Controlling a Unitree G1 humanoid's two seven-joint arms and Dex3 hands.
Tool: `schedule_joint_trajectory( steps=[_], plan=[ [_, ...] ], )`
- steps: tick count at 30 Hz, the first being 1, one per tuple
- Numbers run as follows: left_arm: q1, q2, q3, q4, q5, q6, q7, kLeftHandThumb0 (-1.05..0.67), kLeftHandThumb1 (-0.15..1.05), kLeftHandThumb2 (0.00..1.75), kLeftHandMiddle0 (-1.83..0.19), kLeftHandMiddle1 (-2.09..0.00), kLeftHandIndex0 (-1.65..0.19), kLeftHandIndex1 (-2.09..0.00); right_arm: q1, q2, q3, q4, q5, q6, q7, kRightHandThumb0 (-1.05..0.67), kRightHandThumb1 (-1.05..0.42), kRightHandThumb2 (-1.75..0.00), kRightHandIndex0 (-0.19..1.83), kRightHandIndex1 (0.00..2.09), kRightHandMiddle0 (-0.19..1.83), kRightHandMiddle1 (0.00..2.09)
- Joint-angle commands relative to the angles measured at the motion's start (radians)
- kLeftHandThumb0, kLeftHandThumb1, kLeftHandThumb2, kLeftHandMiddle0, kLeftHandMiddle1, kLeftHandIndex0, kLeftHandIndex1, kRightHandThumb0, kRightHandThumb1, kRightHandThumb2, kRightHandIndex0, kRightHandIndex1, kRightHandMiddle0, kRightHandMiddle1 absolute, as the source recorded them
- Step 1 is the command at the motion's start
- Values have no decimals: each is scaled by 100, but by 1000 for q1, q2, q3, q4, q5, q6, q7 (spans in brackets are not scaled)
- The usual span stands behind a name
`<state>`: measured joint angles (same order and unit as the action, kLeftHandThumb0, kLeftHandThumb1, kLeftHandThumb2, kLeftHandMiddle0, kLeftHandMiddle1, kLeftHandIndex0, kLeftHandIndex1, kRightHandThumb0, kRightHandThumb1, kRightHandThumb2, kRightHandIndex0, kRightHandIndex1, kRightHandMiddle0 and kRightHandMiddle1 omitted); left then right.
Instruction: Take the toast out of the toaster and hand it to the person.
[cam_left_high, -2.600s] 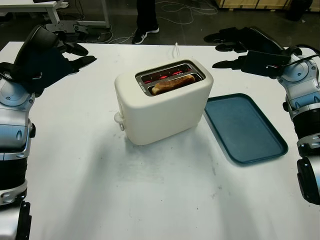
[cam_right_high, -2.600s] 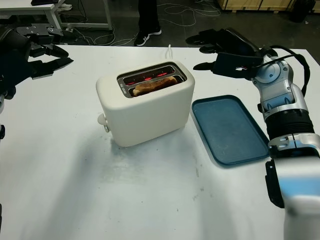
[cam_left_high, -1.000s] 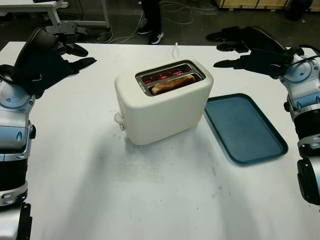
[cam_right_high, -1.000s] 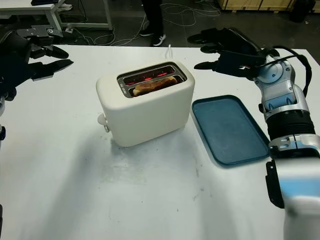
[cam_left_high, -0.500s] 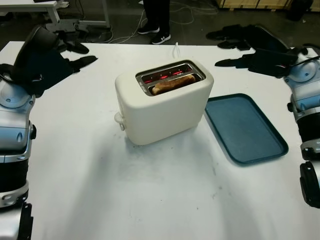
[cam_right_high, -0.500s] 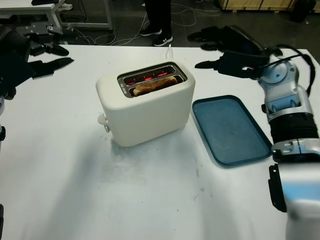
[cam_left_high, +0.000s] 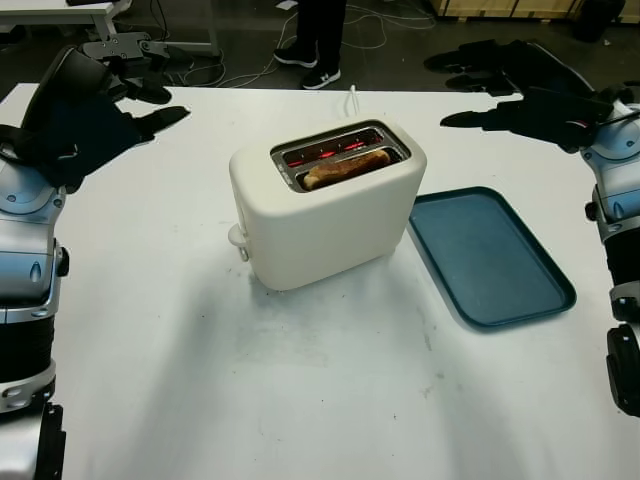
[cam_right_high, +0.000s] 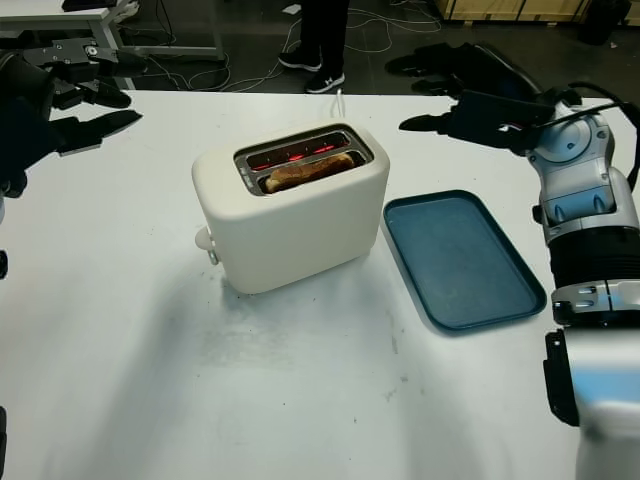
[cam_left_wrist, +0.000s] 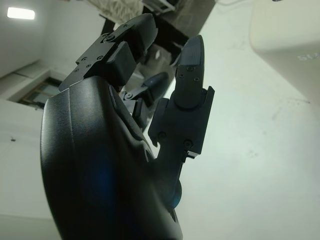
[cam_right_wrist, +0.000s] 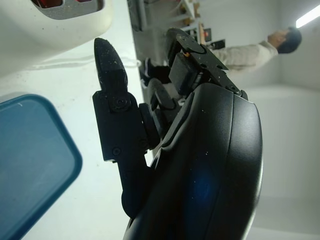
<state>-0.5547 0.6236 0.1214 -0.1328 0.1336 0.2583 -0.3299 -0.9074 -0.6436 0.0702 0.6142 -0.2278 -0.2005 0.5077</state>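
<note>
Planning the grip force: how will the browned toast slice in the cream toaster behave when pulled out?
The browned toast slice looks crisp, so probably stiff yet crumbly under squeezing. Likely light. The cream toaster glows red inside, so the slice is probably hot.

Left hand (cam_left_high: 85, 110), right hand (cam_left_high: 530, 95) open, raised.

Even overhead light keeps the white tabletop (cam_left_high: 300, 400) bright; the toaster (cam_left_high: 325, 205) casts a soft shadow toward the camera. Ceiling lamps glare in both wrist views.
</note>
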Motion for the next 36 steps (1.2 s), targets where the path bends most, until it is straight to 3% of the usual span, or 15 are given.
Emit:
schedule_joint_trajectory(
  steps=[1,8,18,36],
  plan=[
    [-7,7,5,4,8,4,7,-40,92,17,-40,-89,-58,-38,-24,5,2,10,7,-22,2,-39,-91,0,56,3,53,2],
    [-2,2,8,7,-3,18,6,-42,92,16,-38,-87,-58,-38,-28,4,12,36,4,-44,5,-41,-92,0,58,3,54,2],
    [7,16,12,51,3,-65,4,-43,92,17,-41,-88,-59,-38,-27,4,26,68,-15,-79,-12,-46,-92,-1,58,3,55,2],
    [2,14,13,67,-3,-92,0,-48,92,17,-43,-89,-59,-38,-39,5,23,85,-17,-92,-3,-47,-92,-1,58,2,55,1]
  ],
)
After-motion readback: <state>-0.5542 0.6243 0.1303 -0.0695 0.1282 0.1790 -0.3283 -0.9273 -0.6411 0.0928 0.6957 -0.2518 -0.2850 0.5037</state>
